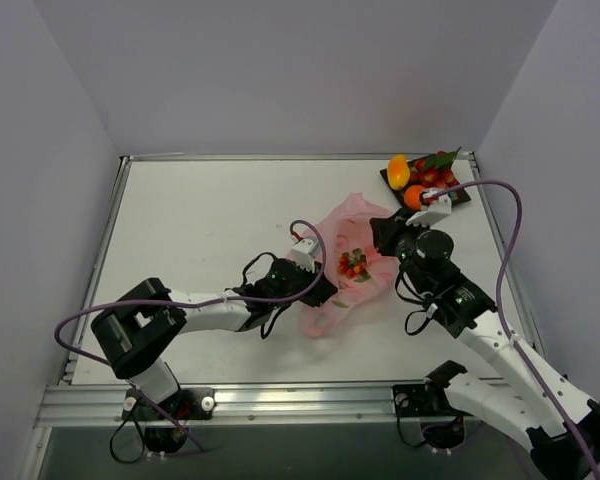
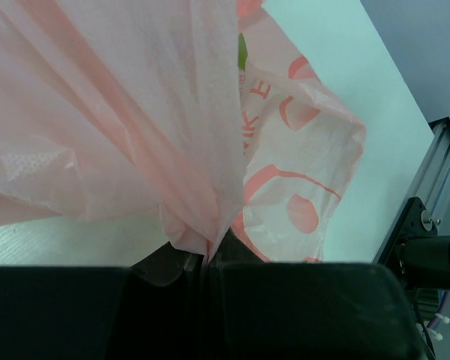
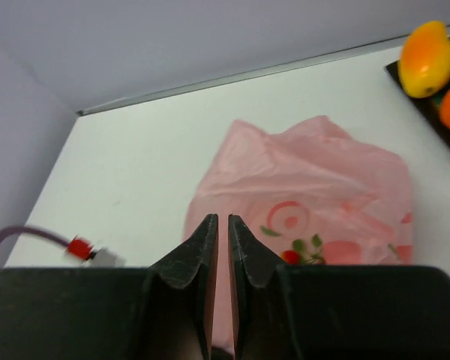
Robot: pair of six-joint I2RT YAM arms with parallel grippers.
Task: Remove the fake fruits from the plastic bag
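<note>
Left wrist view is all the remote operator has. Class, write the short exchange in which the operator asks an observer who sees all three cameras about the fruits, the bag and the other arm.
Operator: My left gripper has pink film pinched in it. Where are the fruits?
Observer: Some fake fruits lie on a dark tray at the far right corner of the table, outside the plastic bag.
Operator: Is anything inside the bag?
Observer: A red-and-green patch shows at its middle. It is more of the fake fruits.
Operator: Where is the other arm?
Observer: The right gripper points at the bag from the tray side. Its jaws are nearly together, with nothing seen between them.
</note>
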